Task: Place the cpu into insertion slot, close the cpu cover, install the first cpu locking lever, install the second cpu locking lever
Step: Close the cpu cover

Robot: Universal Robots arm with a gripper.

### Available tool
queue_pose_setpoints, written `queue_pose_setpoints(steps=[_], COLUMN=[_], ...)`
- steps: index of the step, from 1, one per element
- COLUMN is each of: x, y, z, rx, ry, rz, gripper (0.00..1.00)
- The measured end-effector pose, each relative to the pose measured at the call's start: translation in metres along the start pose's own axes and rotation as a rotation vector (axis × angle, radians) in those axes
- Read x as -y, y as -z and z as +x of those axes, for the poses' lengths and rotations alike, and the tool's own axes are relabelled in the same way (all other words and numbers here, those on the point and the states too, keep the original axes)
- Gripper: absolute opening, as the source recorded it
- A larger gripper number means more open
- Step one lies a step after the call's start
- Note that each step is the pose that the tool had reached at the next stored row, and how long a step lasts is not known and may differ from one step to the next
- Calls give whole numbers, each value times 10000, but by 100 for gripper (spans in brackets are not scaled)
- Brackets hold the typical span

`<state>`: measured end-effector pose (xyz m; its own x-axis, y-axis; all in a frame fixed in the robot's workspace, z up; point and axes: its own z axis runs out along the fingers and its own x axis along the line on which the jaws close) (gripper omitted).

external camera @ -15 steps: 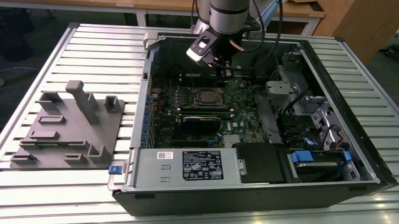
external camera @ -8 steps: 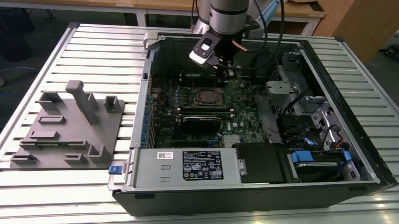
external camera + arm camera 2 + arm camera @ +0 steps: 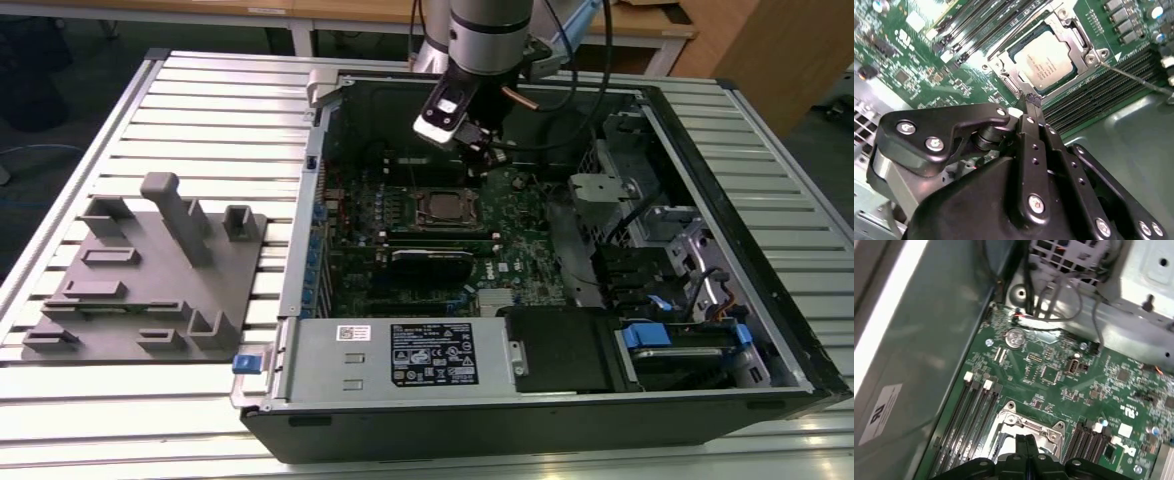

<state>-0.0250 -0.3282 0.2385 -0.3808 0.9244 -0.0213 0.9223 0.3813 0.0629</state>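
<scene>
The cpu [image 3: 1047, 56], a silver-grey square chip, lies in the insertion slot [image 3: 1004, 80] on the green board. The cpu cover [image 3: 1074, 34], a silvery frame, lies down around the chip. A thin metal lever rod [image 3: 1134, 78] runs from the slot's corner out over the memory slots. My gripper [image 3: 1031, 101] is shut with nothing held, its tips just beside the slot's edge. In the first wrist view the gripper [image 3: 1026, 441] hangs over the slot's metal rim [image 3: 1009, 416]. In the exterior view the gripper [image 3: 477, 148] hovers above and behind the cpu [image 3: 446, 207].
The open computer case [image 3: 747, 130] lies on a slatted table [image 3: 200, 100]. A grey fixture block [image 3: 154, 270] sits at the exterior view's left. A black expansion card [image 3: 430, 258], a power supply [image 3: 400, 355], drive bays [image 3: 667, 250] and loose cables [image 3: 1054, 305] surround the board.
</scene>
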Motion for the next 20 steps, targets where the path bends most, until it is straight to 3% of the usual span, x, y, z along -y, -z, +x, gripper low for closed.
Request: queue_pose_setpoints(steps=[20], x=[2], y=[-40], z=[1], rx=[-207], ry=[3296], rz=[-71], gripper=[10])
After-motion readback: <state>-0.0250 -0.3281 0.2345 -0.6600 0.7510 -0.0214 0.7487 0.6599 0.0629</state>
